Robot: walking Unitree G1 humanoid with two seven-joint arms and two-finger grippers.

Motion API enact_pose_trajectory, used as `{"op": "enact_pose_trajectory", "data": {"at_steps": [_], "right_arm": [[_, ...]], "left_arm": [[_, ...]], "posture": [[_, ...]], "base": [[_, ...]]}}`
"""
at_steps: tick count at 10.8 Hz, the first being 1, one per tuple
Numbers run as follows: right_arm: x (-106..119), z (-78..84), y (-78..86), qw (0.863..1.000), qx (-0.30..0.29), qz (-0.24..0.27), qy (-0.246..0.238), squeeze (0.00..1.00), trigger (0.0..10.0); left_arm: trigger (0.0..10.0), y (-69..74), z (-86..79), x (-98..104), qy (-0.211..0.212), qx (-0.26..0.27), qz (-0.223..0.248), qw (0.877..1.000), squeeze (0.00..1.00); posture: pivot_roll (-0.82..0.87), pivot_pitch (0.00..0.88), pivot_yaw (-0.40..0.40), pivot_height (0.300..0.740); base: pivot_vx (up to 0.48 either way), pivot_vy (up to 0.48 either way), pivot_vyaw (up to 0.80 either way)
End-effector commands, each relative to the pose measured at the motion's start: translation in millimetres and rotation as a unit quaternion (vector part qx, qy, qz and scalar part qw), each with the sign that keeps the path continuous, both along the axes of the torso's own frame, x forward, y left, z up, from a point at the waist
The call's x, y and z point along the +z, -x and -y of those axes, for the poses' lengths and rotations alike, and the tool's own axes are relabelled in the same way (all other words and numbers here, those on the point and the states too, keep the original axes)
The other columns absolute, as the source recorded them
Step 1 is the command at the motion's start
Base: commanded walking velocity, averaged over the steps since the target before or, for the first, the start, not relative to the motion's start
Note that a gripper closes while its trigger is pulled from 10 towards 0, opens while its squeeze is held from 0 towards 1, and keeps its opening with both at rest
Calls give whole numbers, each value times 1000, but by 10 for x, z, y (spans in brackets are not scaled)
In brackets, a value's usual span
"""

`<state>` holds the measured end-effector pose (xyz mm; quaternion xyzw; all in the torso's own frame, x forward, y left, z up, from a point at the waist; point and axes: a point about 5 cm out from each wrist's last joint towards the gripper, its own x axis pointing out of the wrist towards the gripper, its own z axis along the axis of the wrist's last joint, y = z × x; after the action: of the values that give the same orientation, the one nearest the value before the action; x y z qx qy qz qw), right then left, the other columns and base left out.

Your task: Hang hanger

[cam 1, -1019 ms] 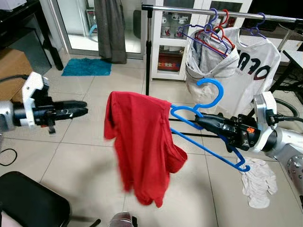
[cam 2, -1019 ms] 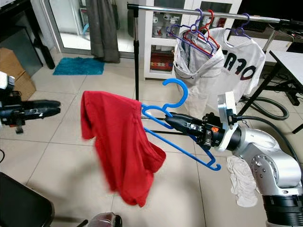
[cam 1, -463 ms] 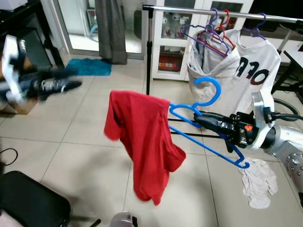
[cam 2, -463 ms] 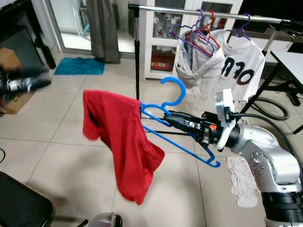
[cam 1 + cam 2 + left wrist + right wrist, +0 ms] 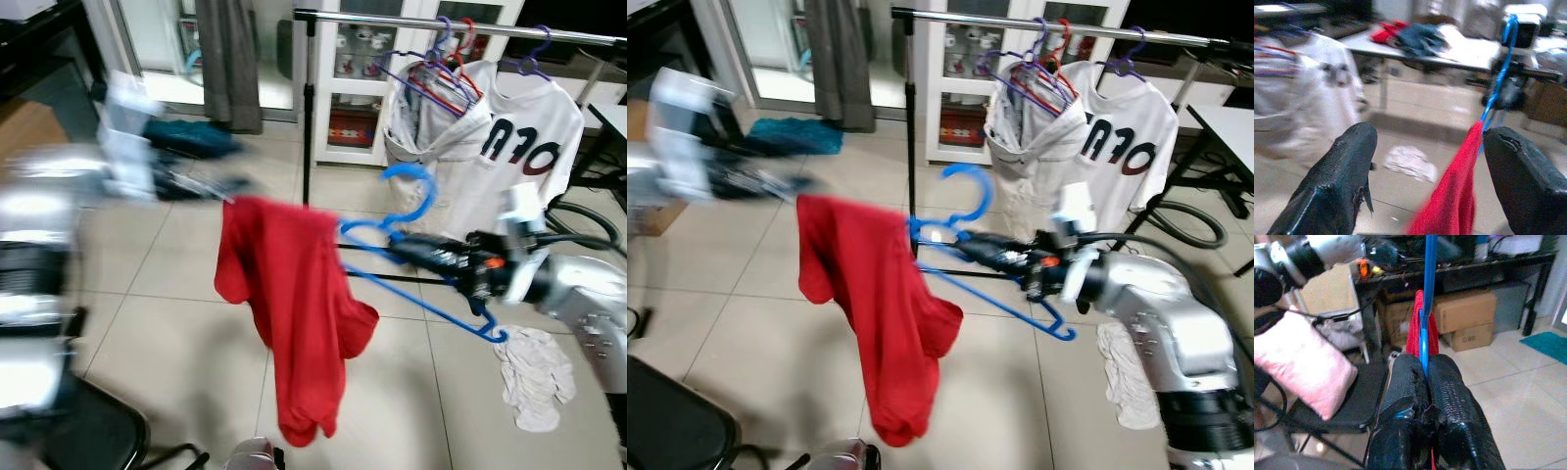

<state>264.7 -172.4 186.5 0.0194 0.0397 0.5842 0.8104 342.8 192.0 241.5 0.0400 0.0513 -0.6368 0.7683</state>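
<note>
Blue hanger (image 5: 416, 257) with red shirt (image 5: 289, 304) draped on it is pinched in my right gripper (image 5: 407, 247), not yet on rail (image 5: 460, 26). Left gripper (image 5: 1432, 181) spread wide, near shirt.

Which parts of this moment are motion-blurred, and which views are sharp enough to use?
Left eye view: the left arm is a heavy smear; the red shirt and blue hanger are softly blurred. Right eye view: same smear at left, clothes rail fairly crisp. Left wrist view: background streaked, fingers clear. Right wrist view: sharpest, right gripper shut on the hanger.
</note>
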Motion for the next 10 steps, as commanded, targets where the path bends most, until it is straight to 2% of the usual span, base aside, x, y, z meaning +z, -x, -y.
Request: {"op": "enact_pose_trajectory", "data": {"at_steps": [1, 3, 4, 5, 6, 7, 8, 9, 10], "right_arm": [[101, -28, 4, 999, 8, 33, 5, 0, 10000], [116, -68, 22, 999, 17, 42, 17, 0, 10000], [116, -84, 34, 999, 21, 45, 22, 0, 10000], [111, -86, 43, 998, 23, 45, 27, 0, 10000], [108, -86, 45, 998, 23, 46, 31, 0, 10000], [111, -94, 49, 998, 26, 47, 32, 0, 10000], [114, -110, 55, 998, 31, 49, 35, 0, 10000], [119, -134, 59, 997, 39, 51, 40, 0, 10000], [126, -141, 62, 997, 41, 53, 42, 0, 10000]], "left_arm": [[10000, -13, 69, 80, -25, -23, 15, 999, 0], [10000, -14, 203, -91, -85, -79, -13, 993, 0], [10000, -13, 245, -137, -99, -98, -19, 990, 0], [10000, -7, 304, -105, -88, -112, -28, 989, 0], [10000, -7, 333, -110, -100, -119, -27, 987, 0], [2627, -13, 364, -150, -124, -127, -25, 984, 0], [0, -17, 389, -201, -147, -135, -23, 980, 0], [0, -24, 444, -234, -167, -148, -19, 975, 0], [0, -31, 491, -213, -163, -155, -18, 974, 0]], "posture": [[77, 0, 26, 740], [71, 0, 34, 740], [66, 0, 40, 740], [66, 0, 40, 740], [64, 0, 43, 740], [62, 0, 44, 740], [60, 0, 45, 740], [56, 0, 47, 740], [56, 0, 47, 740]], "base": [[0, 0, 0], [0, 0, 0], [0, 0, 0], [0, 0, 0], [0, 0, 0], [0, 0, 0], [0, 0, 0], [0, 0, 0], [0, 0, 0]]}}
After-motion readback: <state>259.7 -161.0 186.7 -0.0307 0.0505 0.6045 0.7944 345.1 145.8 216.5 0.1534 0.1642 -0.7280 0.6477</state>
